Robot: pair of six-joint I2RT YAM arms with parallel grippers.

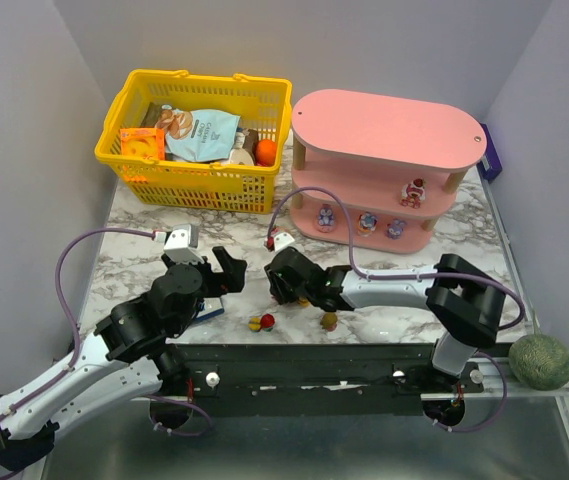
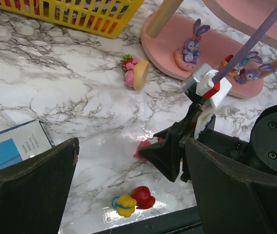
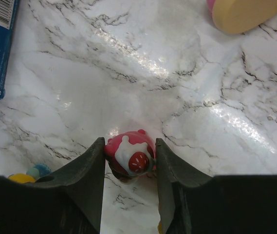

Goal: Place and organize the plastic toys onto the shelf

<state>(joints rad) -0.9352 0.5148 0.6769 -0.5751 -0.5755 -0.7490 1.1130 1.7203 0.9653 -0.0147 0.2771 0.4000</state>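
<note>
The marble table (image 1: pixel 144 250) fills the middle of the top view. The pink shelf (image 1: pixel 384 125) stands at the upper right of it and the yellow basket (image 1: pixel 199 185) of packets at the upper left.

The left gripper (image 1: pixel 214 275) sits left of centre with its jaws spread wide and nothing between them. The right gripper (image 1: pixel 286 277) points toward it from just right of centre.

A flat blue box (image 2: pixel 11 146) lies at the left edge of the left wrist view.

Four toys stand on the shelf. Three purple figurines (image 1: pixel 367 222) are in a row on the bottom tier, and a red-and-white figurine (image 1: pixel 413 192) is on the middle tier.

In the right wrist view, the right gripper (image 3: pixel 130 144) is clamped on a pink toy (image 3: pixel 130 158) with a red-and-white front. Both inner finger faces press its sides, and the toy rests on the marble at lower centre.

A yellow-and-red toy (image 2: pixel 133 200) lies below that grip, near the table's front edge. A strawberry-topped toy (image 2: pixel 136 73) lies on its side just left of the shelf's base.
</note>
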